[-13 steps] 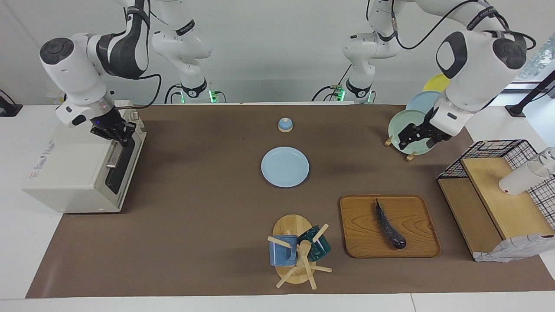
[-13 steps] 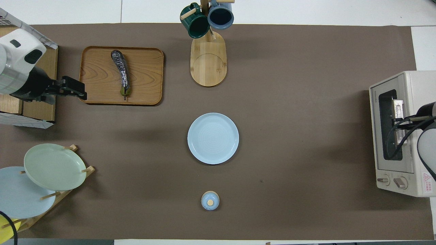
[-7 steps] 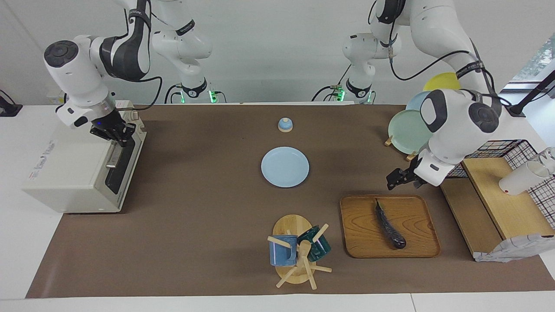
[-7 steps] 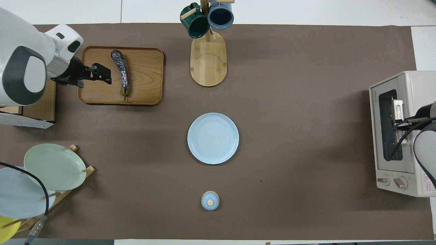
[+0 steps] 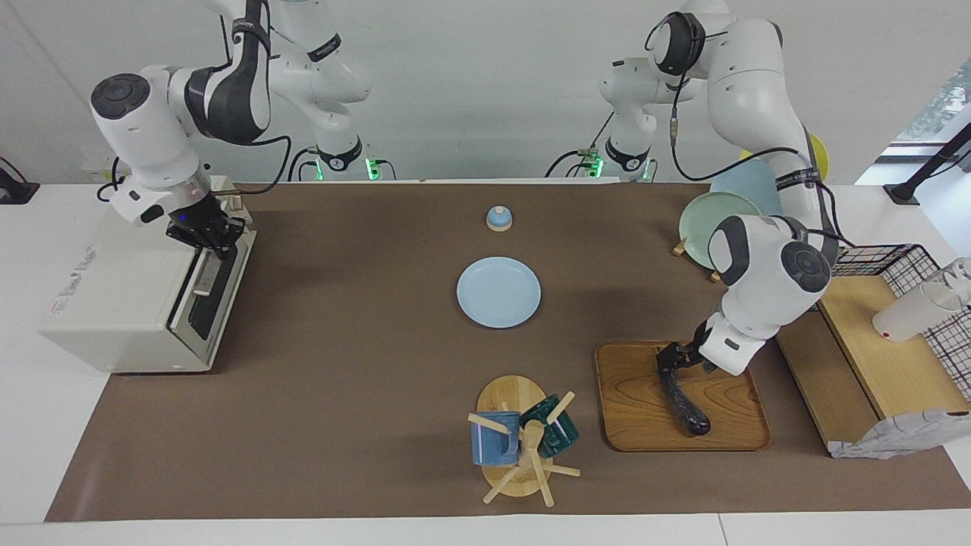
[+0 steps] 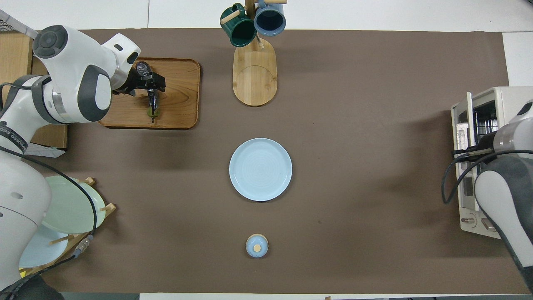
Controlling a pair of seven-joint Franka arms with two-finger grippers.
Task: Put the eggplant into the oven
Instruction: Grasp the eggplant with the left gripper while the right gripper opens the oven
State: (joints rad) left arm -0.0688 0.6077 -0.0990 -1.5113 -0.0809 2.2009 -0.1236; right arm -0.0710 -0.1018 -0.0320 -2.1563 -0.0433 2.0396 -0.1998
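Fingers of the left gripper [image 5: 670, 359] stand apart in the facing view, lowered over the stem half of the eggplant [image 5: 685, 401]; a second ago this gripper hung high beside the tray, and half a second ago over the tray's nearer edge. Whether it touches the eggplant I cannot tell. That eggplant lies on the wooden tray [image 5: 630, 394], unmoved, its long axis running from the thin stem nearest the robots out to the fat end farthest from them, slanted slightly toward the left arm's end of the table. At the oven [image 5: 129, 303] the right gripper [image 5: 214, 239] is clenched on the door's bar handle [image 5: 203, 271], and the door has tipped a little out from the oven's body where before it sat flush. From overhead, the left gripper [image 6: 152, 82] covers the middle of the eggplant [image 6: 143, 66], where half a second ago it stood beside it; the stem tip [image 6: 152, 112] points toward the robots. The oven [image 6: 491, 162] door is cracked, wire rack [image 6: 489, 121] showing in the gap, and the right gripper is in sight at the door handle.
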